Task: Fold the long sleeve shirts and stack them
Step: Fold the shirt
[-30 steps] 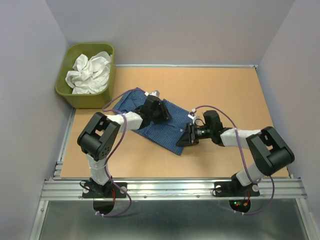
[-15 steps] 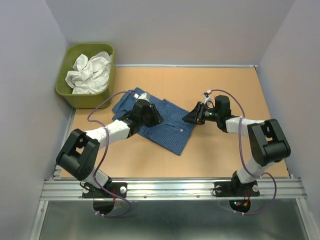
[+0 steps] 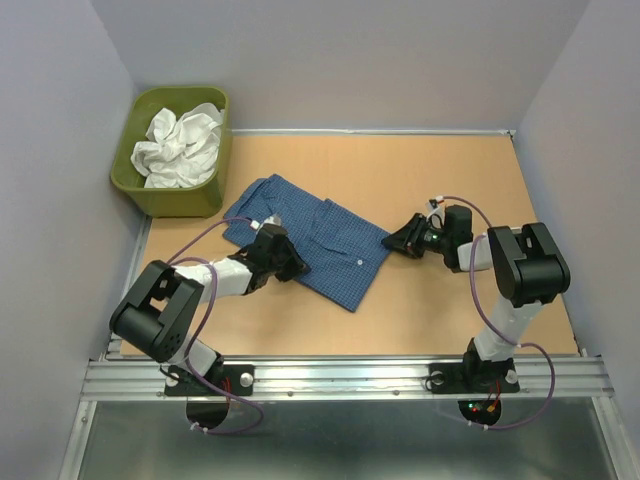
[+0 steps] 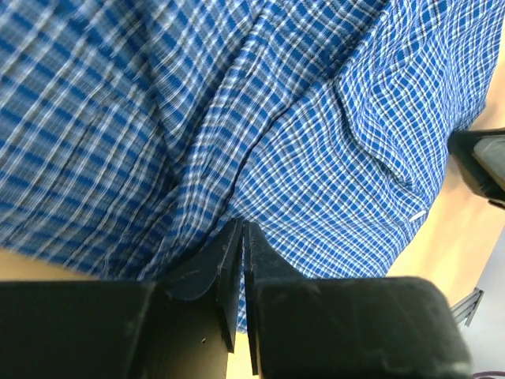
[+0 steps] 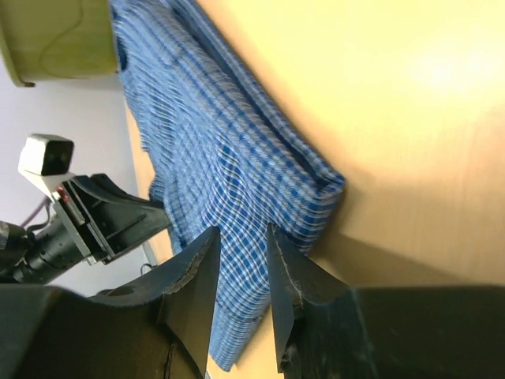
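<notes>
Where left gripper (image 4: 241,227) rests, shirt (image 4: 316,150) edge bunched

Premises: a robotics laboratory test cell. A left arm (image 3: 190,285) and a right arm (image 3: 520,265), both robotic, are bolted to an aluminium rail (image 3: 350,378) at the near edge of a plain wooden tabletop (image 3: 450,180). Blank grey panels (image 3: 60,130) enclose the table. Purple cables (image 3: 487,310) run exposed along the arms. A checked shirt (image 3: 335,235) and a green tub (image 3: 185,200) holding white cloth (image 3: 180,145) are the working material.
</notes>
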Robot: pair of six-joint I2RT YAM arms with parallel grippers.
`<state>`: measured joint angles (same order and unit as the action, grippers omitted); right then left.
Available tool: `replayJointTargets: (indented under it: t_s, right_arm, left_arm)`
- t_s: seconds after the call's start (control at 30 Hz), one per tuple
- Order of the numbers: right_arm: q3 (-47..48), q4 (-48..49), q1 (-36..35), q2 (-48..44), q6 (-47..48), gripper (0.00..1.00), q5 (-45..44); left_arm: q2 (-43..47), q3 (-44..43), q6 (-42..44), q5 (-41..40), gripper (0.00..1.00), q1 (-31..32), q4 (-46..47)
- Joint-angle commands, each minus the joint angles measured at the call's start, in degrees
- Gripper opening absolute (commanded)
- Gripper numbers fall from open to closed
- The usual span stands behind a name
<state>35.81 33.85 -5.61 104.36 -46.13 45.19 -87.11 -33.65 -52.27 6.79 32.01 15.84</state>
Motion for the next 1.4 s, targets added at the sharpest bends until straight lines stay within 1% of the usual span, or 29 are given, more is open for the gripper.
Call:
replayJointTargets:
  t_s: [0.0,0.13,0.17,0.2,0.23,0.33,0.37,0.4,0.43,0.47,0.53,0.57,0.63,0.77,0.83,0.9,1.03,1.1,1.17,1.23,1.27,1.3,1.33,1.37]
  right_arm:
    - [0.66,5.0,0.33,-4.51,-0.62,0.36,0.95]
    - [4.17,5.0,0.16,-6.0,-2.91,0.36,2.1]
    - [5.74,5.0,0.16,-6.01,-3.61,0.36,2.18]
    - [6.46,5.09,0.07,-6.01,-4.05,0.36,2.18]
    - [7.16,5.26,0.07,-5.31,-4.32,0.36,2.18]
    - [9.97,6.14,-0.54,-2.68,-5.29,0.36,2.1]
    - [10.59,6.84,-0.98,-1.62,-5.46,0.36,2.18]
    - [11.81,7.54,-1.07,0.74,-5.46,0.36,2.88]
    - [12.17,8.16,-1.16,0.76,-5.64,0.36,3.41]
    - [12.26,9.3,-1.16,3.37,-6.42,0.36,3.59]
    - [11.83,12.37,-1.16,5.67,-7.22,0.36,3.85]
    - [11.48,13.08,-1.16,7.6,-7.31,0.36,3.85]
    - [10.34,14.75,-1.16,10.24,-7.13,0.36,3.5]
    - [7.52,17.39,0.42,13.32,-6.69,0.36,1.83]
    - [6.03,19.32,1.73,14.64,-6.87,0.36,1.92]
    - [4.45,19.77,3.75,14.04,-6.26,0.36,1.83]
    - [3.48,19.51,5.34,10.36,-6.08,0.36,2.18]
    - [3.21,19.33,5.34,7.89,-6.95,0.37,1.66]
    - [2.86,18.72,5.34,4.03,-7.57,0.43,1.04]
    - [2.51,17.05,5.34,1.13,-7.57,0.5,-0.01]
    - [2.42,13.56,5.34,-1.76,-6.27,0.56,-1.23]
    - [2.68,10.74,5.34,-3.61,-5.04,0.6,-2.03]
    - [3.64,3.75,5.34,-5.29,-3.37,0.68,-3.6]
    - [4.35,-0.49,5.34,-6.78,0.47,0.73,-4.75]
  left_arm:
    - [5.63,0.87,-0.03,-0.9,0.2,-0.46,-3.0]
    - [8.8,-4.4,1.73,-1.77,0.28,-0.28,-4.41]
    - [8.71,-7.02,2.17,-1.86,0.3,-0.28,-4.06]
    - [8.36,-8.44,2.61,-1.86,0.31,-0.28,-3.8]
    - [7.49,-11.76,3.05,-1.78,0.31,-0.28,-2.92]
    - [1.7,-17.57,5.59,0.15,0.31,-0.28,-1.25]
    - [-1.97,-21.33,5.86,0.42,0.31,-0.19,-0.81]
    - [-3.75,-24.42,6.04,1.03,0.3,-0.11,0.59]
    - [-5.42,-24.45,6.13,1.38,0.3,-0.02,1.64]
    - [-9.01,-27.06,6.13,1.74,0.3,-0.02,2.44]
    - [-12.45,-29.53,6.65,2.61,0.28,0.24,4.37]
    - [-15.6,-31.72,6.92,2.97,0.27,0.33,4.9]
    - [-20.0,-34.01,7.8,2.71,0.27,0.42,6.22]
    - [-26.07,-35.52,8.59,-0.45,0.24,-0.45,6.75]
    - [-27.58,-35.43,8.33,-0.9,0.24,-1.07,7.02]
    - [-28.81,-34.91,8.24,-1.51,0.24,-1.77,7.1]
    - [-27.77,-34.55,9.55,-1.34,0.26,-1.95,6.93]
    - [-24.79,-34.29,10.17,-0.9,0.3,-1.95,6.67]
    - [-21.8,-33.94,11.13,-1.51,0.33,-1.6,6.49]
    - [-16.53,-33.85,13.94,-3.88,0.4,-1.07,4.48]
    - [-12.94,-33.76,15.43,-5.02,0.44,-0.2,3.42]
    - [-11.26,-33.94,17.01,-8.6,0.53,0.5,2.11]
    - [-9.67,-33.77,20.42,-10.2,0.58,2.34,-0.69]
    - [-6.7,-33.5,22.11,-11.78,0.63,3.57,-2.02]
